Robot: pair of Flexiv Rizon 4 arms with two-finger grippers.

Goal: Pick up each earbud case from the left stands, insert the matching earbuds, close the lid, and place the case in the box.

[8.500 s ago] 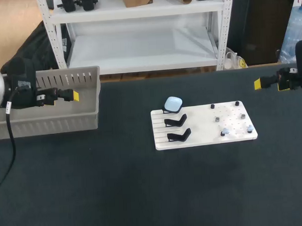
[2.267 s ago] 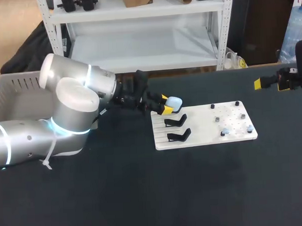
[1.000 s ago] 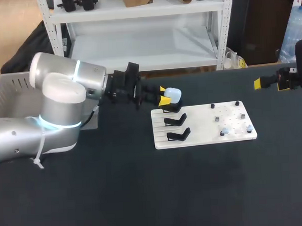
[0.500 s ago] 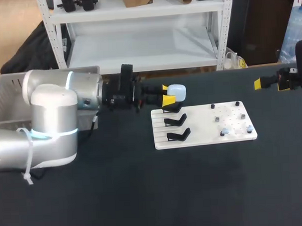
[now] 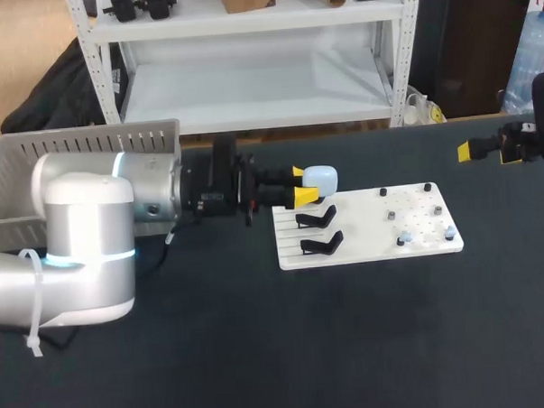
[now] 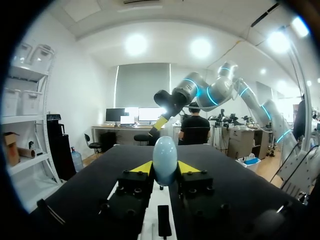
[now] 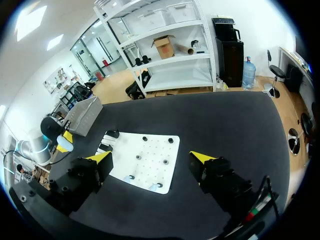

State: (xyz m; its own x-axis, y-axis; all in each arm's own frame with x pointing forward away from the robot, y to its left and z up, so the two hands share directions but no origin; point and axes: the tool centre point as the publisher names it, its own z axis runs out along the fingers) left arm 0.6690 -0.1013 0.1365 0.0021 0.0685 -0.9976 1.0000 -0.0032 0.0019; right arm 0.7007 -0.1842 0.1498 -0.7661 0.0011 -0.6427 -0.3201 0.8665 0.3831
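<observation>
The pale blue, glossy, pebble-shaped earbud case point(image 5: 320, 177) sits a little above the middle of the head view, pinched between the two yellow fingertips of the left gripper point(image 5: 302, 185). The tips press on it from both sides, set only as far apart as the case is wide. In the left wrist view the smooth rounded case point(image 6: 164, 159) stands upright in that gripper point(image 6: 164, 169), its lid shut.

The case hangs over the topmost black angled stand point(image 5: 311, 200); the two do not touch. The middle black stand point(image 5: 316, 220) and the lowest black stand point(image 5: 322, 246) below it carry nothing. All three stand on the grooved left part of a flat white rectangular board point(image 5: 364, 250). Its right part is drilled with rows of small holes and holds a few dark pegs and two small pale blue earbuds point(image 5: 404, 239) – one near the lower middle, one by the board's right edge.

The left arm's silver, rounded housing fills the left of the head view, in front of a grey plastic box with a slotted wall point(image 5: 116, 138); its inside is mostly hidden.

The right gripper point(image 5: 486, 151) is at the far right edge, over the matte black table point(image 5: 260, 349). Its fingers are spread wide with nothing between them – the right wrist view shows it point(image 7: 151, 158) high above the board.
</observation>
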